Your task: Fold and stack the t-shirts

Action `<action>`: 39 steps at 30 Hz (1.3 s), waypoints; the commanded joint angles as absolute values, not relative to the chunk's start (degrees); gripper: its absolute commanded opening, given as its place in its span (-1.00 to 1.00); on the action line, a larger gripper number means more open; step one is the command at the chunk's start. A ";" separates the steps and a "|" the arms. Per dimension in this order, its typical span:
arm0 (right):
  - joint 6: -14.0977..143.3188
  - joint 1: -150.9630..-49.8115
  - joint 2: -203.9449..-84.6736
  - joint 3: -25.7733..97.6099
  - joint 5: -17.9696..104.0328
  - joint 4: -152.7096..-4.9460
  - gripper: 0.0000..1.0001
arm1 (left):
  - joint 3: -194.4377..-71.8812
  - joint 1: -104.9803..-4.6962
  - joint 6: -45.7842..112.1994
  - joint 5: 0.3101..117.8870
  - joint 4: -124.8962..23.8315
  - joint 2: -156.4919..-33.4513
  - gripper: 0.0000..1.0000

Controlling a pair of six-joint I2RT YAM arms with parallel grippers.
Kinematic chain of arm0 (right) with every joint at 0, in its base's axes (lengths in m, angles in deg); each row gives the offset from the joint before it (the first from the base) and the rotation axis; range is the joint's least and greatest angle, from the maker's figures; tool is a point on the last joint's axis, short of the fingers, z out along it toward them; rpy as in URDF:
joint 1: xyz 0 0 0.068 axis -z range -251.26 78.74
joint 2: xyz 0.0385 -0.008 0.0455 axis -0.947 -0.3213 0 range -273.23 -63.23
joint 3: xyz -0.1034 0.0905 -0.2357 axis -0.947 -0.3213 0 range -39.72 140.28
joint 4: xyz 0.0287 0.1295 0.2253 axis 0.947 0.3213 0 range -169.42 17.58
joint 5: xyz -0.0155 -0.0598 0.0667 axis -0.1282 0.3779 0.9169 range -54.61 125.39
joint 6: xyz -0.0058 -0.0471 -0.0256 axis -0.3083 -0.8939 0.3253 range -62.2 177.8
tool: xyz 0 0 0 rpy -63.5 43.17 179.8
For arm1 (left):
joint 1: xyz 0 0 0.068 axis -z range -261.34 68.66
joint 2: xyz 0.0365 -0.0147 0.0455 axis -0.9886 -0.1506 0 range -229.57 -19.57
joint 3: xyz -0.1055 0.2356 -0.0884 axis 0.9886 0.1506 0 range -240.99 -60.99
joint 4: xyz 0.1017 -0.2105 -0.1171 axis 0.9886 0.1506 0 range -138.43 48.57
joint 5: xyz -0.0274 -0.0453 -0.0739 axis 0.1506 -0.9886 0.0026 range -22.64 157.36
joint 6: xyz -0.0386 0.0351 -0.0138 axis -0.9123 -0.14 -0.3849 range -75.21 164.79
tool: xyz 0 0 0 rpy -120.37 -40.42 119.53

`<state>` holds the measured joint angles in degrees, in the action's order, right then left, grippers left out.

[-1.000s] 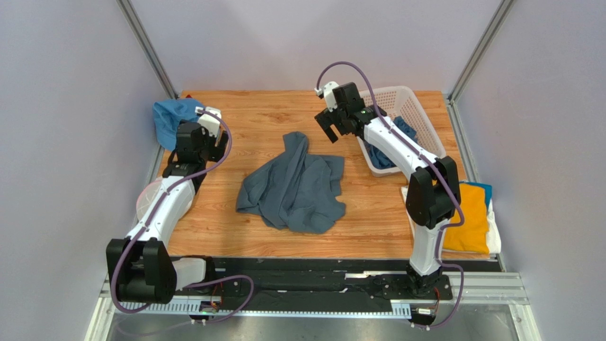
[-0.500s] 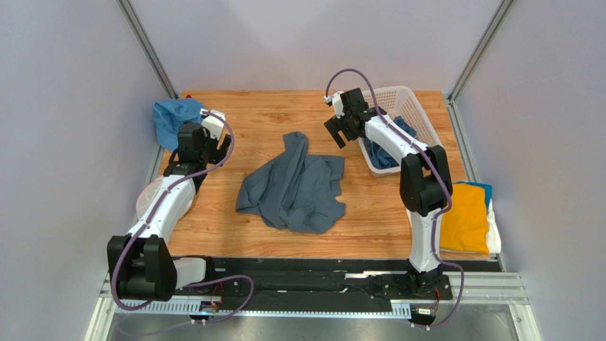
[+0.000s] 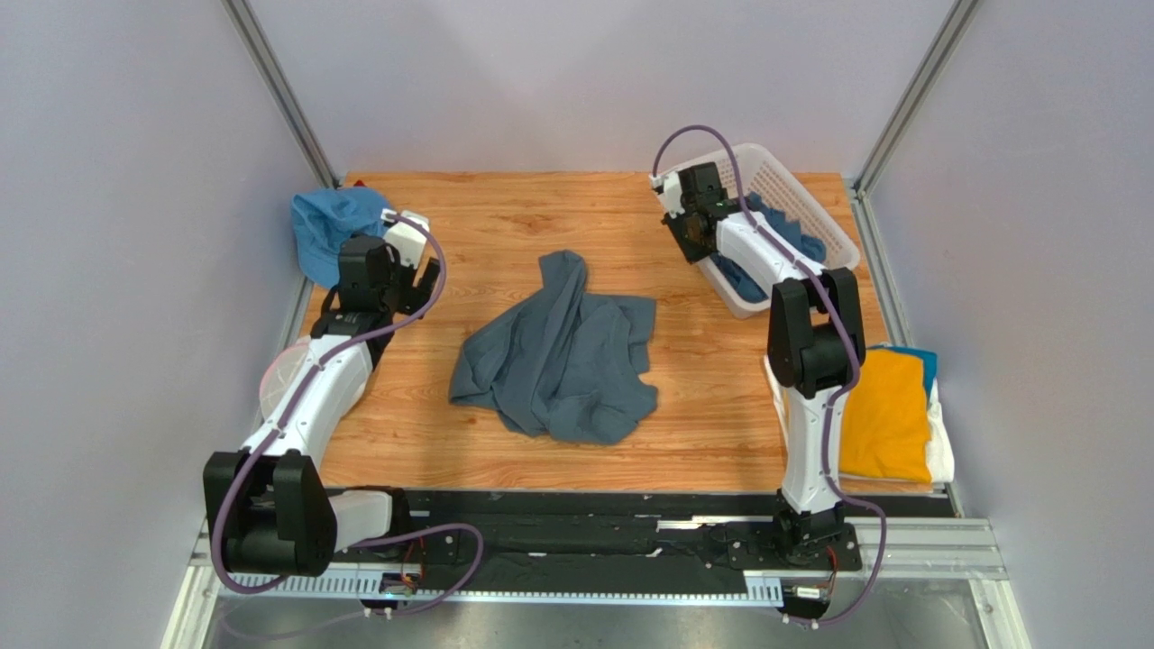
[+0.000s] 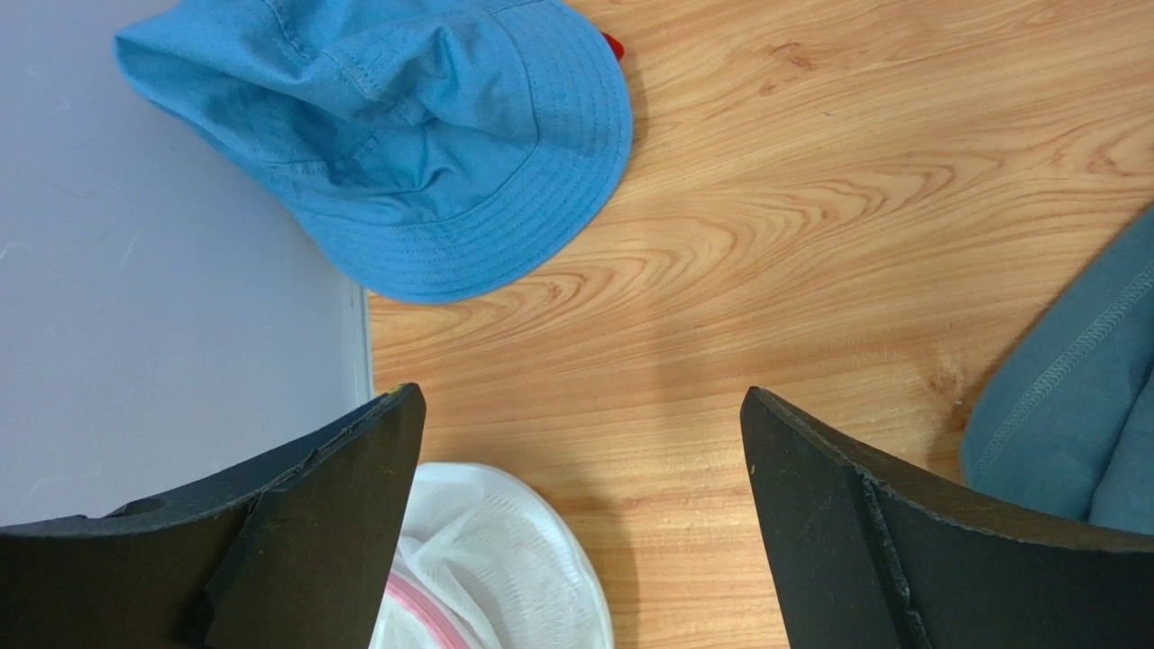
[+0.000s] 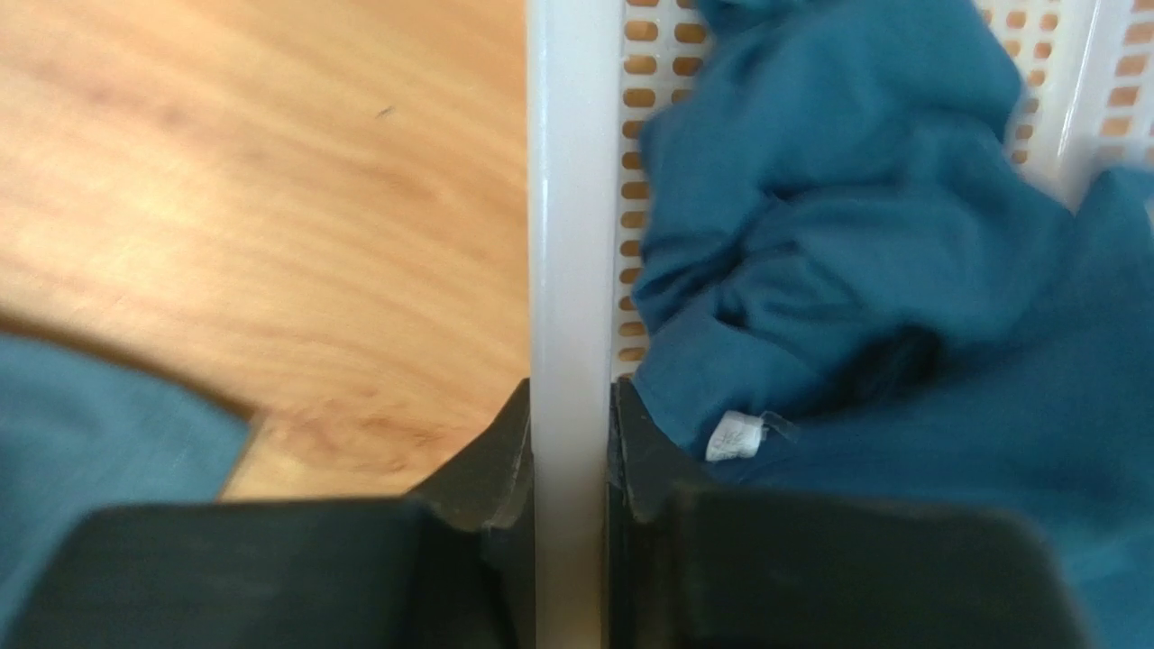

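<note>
The wooden worktop (image 3: 515,230) carries a crumpled slate-blue t-shirt (image 3: 562,358) at its middle. Its long axis runs from near to far, with a narrow bunched end pointing toward the far edge and the wider body nearest my bases. It lies between my two arms, about equally near my left gripper (image 4: 580,399) and my right gripper (image 5: 569,392).

At the far right stands a white basket (image 3: 799,196) with more dark blue t-shirts (image 5: 881,244) heaped inside. A folded mustard-yellow t-shirt (image 3: 887,413) lies at the right edge, beside my right arm. A bright blue hat (image 4: 407,135) sits at the far left, and a white mesh pouch (image 4: 488,555) lies nearer.

My left gripper hangs spread wide over bare wood, holding nothing. My right gripper is pinched onto the basket's rim.
</note>
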<state>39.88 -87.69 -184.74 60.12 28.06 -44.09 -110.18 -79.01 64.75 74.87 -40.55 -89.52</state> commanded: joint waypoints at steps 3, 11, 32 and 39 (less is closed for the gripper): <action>39.43 -83.04 -187.85 64.08 28.98 -43.30 -1.00 | -108.89 -79.40 66.32 73.51 -41.22 -87.24 0.91; 42.23 -78.30 -188.74 66.72 28.27 -42.42 -1.00 | -107.84 -79.40 66.85 73.25 -41.66 -86.54 0.91; 54.81 -71.87 -197.52 77.00 21.77 -38.99 -1.00 | -105.81 -79.40 67.82 73.34 -41.66 -84.96 0.89; 52.88 -66.96 -196.65 74.72 21.42 -40.49 -1.00 | -105.99 -79.40 67.20 72.99 -41.84 -85.57 0.89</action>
<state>52.12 -70.72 -195.12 76.12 22.37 -40.14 -105.92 -79.08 66.81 73.64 -40.55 -86.48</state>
